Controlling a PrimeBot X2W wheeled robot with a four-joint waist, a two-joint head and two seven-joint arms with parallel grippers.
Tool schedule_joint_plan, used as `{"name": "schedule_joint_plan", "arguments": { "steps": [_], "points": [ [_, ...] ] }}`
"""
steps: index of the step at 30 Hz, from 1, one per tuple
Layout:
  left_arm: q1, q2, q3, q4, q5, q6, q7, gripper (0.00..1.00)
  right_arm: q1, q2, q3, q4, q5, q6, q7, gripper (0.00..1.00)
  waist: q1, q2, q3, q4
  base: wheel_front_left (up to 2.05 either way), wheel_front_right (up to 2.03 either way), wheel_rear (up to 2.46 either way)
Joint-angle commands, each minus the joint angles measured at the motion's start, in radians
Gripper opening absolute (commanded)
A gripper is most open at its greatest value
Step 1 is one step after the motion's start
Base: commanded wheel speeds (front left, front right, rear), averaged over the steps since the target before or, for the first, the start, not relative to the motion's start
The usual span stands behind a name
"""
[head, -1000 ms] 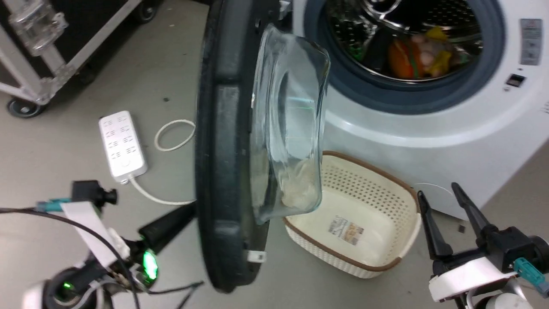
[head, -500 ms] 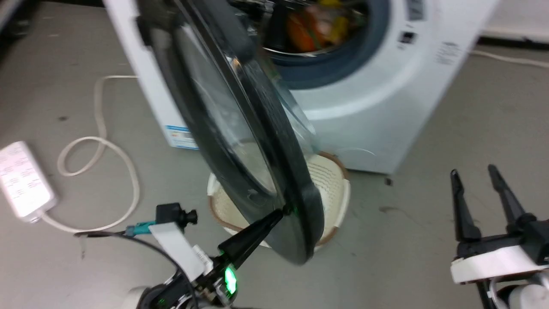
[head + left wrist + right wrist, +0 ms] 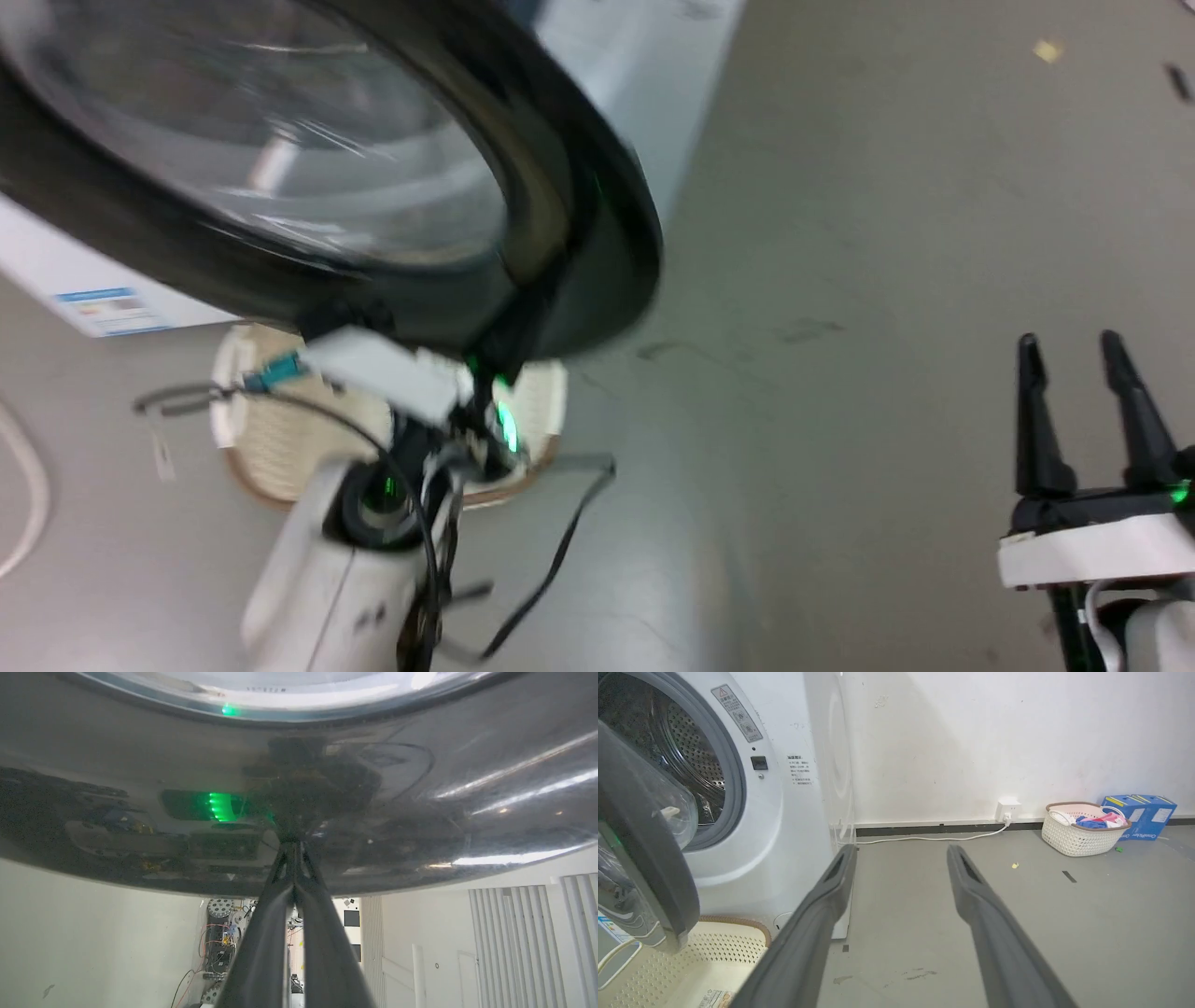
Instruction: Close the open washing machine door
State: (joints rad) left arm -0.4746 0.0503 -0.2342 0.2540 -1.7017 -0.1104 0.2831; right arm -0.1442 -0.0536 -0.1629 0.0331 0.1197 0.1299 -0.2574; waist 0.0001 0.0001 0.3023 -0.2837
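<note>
The washing machine door (image 3: 579, 233) is glossy black around clear glass; the washing machine (image 3: 798, 812) is white, with a grey ring (image 3: 736, 786) round its perforated steel drum (image 3: 686, 751) and a blue label (image 3: 112, 311). The basket (image 3: 738, 940) beneath is cream, dotted with holes and brown-rimmed, on a grey floor (image 3: 887, 280). The right hand (image 3: 1068, 347) has dark fingers (image 3: 1034, 420) on a white wrist (image 3: 1092, 551); a green light (image 3: 505, 425) glows at the left hand (image 3: 292, 849).

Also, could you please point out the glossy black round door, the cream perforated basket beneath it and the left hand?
Glossy black round door (image 3: 658, 872): right wrist view, dark outer rim.
Cream perforated basket (image 3: 738, 920): right wrist view, brown rim.
Left hand (image 3: 293, 845): left wrist view, between its shut fingertips.
</note>
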Motion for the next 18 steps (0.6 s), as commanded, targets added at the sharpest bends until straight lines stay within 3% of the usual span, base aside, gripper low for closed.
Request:
{"name": "schedule_joint_plan", "arguments": {
  "steps": [1,10,18],
  "points": [
    [-0.034,0.0,-0.004,0.014,-0.004,-0.011,-0.017,0.0,-0.017,0.003,0.007,0.003,0.009,0.001,-0.004,1.0,-0.0001,-0.0001,0.057,-0.069,0.0,0.0,0.0],
    [-0.231,0.0,-0.011,0.188,-0.024,-0.019,-0.192,0.0,-0.018,0.003,0.071,0.012,0.028,0.001,-0.004,1.0,-0.0001,-0.0001,0.059,-0.096,0.0,0.0,0.0],
    [-0.134,0.006,-0.055,0.125,0.037,-0.02,-0.219,0.0,-0.001,0.003,0.079,-0.015,0.007,0.001,-0.004,1.0,-0.0001,-0.0001,-0.011,-0.013,0.0,0.0,0.0]
  ]
}}
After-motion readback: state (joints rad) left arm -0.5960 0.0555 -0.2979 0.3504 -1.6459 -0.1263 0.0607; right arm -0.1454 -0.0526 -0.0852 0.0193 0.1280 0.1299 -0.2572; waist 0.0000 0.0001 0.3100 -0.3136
